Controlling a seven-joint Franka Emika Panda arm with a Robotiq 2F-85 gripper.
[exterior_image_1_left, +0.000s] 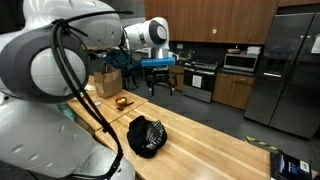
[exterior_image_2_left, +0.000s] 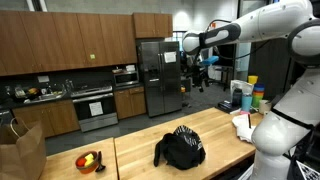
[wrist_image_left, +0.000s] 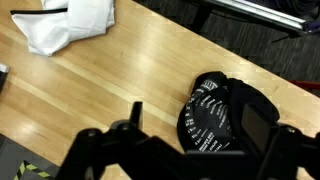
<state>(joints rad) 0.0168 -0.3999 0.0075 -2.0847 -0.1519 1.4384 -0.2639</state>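
Black bag (wrist_image_left: 222, 112) sits near table (wrist_image_left: 120, 75) edge, bare wood beside it, jaws apart.

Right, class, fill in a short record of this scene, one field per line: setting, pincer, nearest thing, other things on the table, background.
Setting: kitchen with a long wooden table
Pincer: pincer open, holding nothing, raised well above the table
Nearest thing: black bag with white print, lying on the table below the pincer
Other things on the table: bowl of fruit near one end; white cloth, crumpled, apart from the bag
Background: steel fridge, dark wood cabinets
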